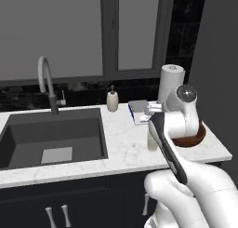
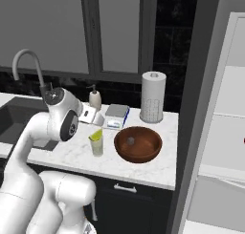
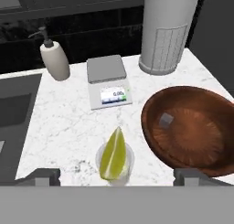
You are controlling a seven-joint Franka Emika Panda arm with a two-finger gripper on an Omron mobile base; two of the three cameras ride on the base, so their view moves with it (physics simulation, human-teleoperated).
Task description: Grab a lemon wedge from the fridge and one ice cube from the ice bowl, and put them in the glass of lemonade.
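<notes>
A yellow lemon wedge [image 3: 112, 153] stands upright in the glass of lemonade [image 3: 130, 160], on the marble counter left of the ice bowl [image 3: 192, 131]. My gripper [image 3: 116, 176] is open above the glass, one fingertip on each side of it and nothing between them. One pale ice cube [image 3: 165, 120] lies inside the reddish-brown bowl, left of its middle. In the right base view the glass [image 2: 96, 146] sits just left of the bowl [image 2: 138, 143], and the fridge [image 2: 225, 132] stands open at the right with its white shelves showing.
Behind the glass sit a small kitchen scale [image 3: 109, 81], a cream soap bottle [image 3: 55, 58] and a tall paper towel roll [image 3: 164, 31]. The dark sink [image 1: 51, 138] with its faucet [image 1: 46, 83] lies to the left. The counter edge runs just in front of the glass.
</notes>
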